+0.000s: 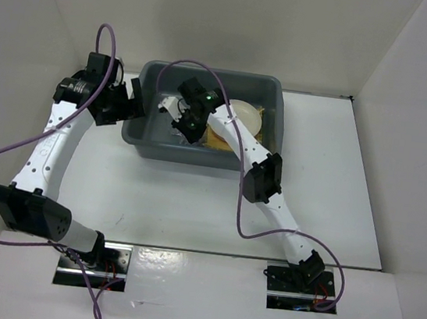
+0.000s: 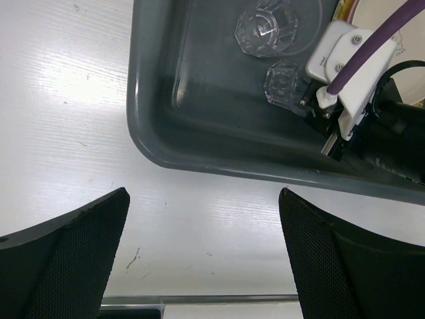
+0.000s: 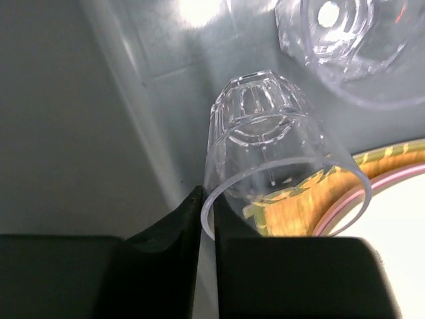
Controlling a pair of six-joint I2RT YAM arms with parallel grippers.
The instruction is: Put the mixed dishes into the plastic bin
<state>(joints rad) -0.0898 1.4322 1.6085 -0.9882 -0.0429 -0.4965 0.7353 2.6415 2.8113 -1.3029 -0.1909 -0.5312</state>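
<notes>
The dark grey plastic bin (image 1: 197,161) stands at the back middle of the table. In its right half lie the yellow-tan bamboo mat (image 1: 220,138), a pink plate whose rim (image 3: 358,199) just shows, and on top of it the cream-white plate (image 1: 247,115). My right gripper (image 3: 207,203) reaches down into the bin's left half, its fingers shut on the rim of a clear plastic cup (image 3: 265,126) that lies tilted on the bin floor. My left gripper (image 2: 203,193) hovers open over the table just outside the bin's left wall, holding nothing.
A second clear cup (image 3: 339,40) lies on the bin floor right behind the held one. White walls enclose the table on the left, back and right. Purple cables loop off both arms, one (image 1: 186,65) arching over the bin.
</notes>
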